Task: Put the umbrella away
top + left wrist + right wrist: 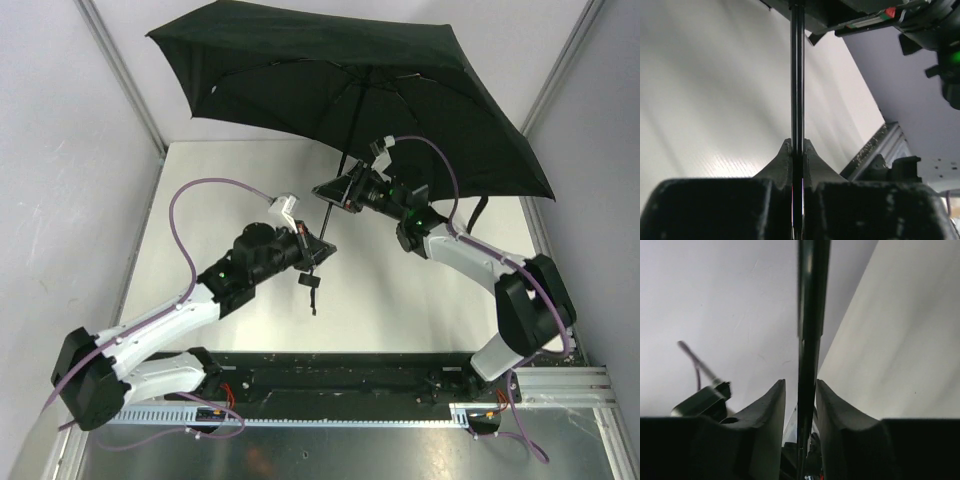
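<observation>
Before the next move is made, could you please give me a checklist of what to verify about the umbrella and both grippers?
1. Left gripper clamped on the umbrella shaft: ok, both fingers press against it.
2. Right gripper slack around the shaft: ok, its jaws straddle it and a gap shows on one side.
3. Canopy folded: not ok, it is fully spread.
4. Canopy clear of the right frame post: cannot tell, its rim overlaps the post in the top view.
5. Strap hanging free below the left gripper: ok.
</observation>
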`<action>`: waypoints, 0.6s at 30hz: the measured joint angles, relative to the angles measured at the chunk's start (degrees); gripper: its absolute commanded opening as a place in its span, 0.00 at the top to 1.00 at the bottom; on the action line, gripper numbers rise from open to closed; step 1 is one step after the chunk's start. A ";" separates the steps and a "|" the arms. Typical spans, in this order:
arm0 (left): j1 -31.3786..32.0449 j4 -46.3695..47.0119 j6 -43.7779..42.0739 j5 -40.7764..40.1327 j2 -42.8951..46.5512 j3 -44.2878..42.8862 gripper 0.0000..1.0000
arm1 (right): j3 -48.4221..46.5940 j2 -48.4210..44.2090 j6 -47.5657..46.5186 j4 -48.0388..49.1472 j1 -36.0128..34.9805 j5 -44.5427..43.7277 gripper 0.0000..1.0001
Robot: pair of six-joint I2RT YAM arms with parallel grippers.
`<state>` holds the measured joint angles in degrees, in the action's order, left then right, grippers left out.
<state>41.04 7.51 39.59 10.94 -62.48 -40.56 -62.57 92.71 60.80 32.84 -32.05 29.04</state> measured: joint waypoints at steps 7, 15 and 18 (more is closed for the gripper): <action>10.36 -10.14 -3.65 -23.17 6.62 -2.21 1.00 | -7.41 -5.73 -8.94 -21.99 -2.34 -13.44 0.43; 16.46 -15.06 -5.60 -33.88 7.52 -3.10 1.00 | -25.14 -0.92 -16.46 -38.47 -3.48 -24.76 0.54; 16.85 -15.43 -5.62 -35.34 7.52 -3.37 1.00 | -30.34 2.64 -18.05 -41.44 -4.46 -27.58 0.67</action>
<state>57.89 -7.92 33.98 -24.40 -54.96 -43.92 -92.90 95.35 42.74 -8.60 -36.51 1.45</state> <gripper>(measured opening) 0.048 0.455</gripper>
